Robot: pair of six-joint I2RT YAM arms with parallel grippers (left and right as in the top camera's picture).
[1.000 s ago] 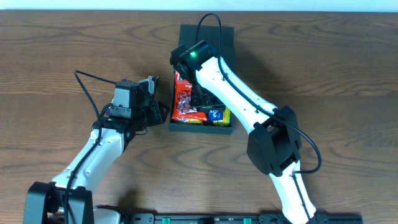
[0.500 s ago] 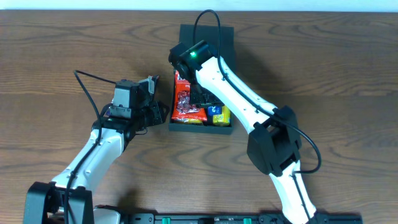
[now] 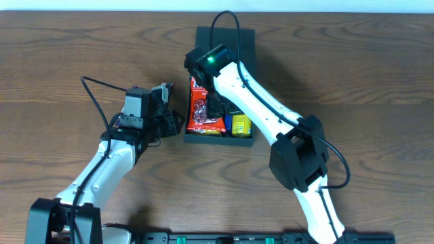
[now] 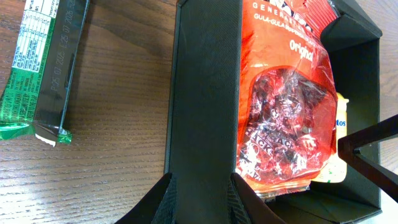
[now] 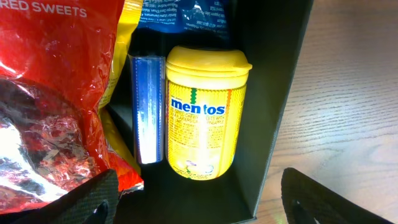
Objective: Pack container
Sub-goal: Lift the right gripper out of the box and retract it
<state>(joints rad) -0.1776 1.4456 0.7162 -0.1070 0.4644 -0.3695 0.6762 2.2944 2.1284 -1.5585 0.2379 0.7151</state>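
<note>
Brown wood-grain table (image 3: 68,54), a green foil bar lying on it; the container (image 4: 202,93), a dark green matte box with thin flat walls, has its near wall pinched between my left gripper (image 4: 205,196) jaws, which stand narrow and closed on it. My right gripper (image 5: 208,196) hangs with its jaws spread wide and empty; directly beneath them, inside the box, lies a smooth yellow Mentos bottle (image 5: 202,112), round-bodied, wedged between a slim blue pack (image 5: 148,109) and the wall. Under one right jaw sits the crinkly red sweets bag (image 4: 286,106), glossy and puffed. My worry: lifting out crooked could snag that film or catch the wall, tugging the box against my left grip and bending it. A green foil bar (image 4: 43,68) lies on the table well outside the left jaws; I judge the bulging bag may fight the lid
</note>
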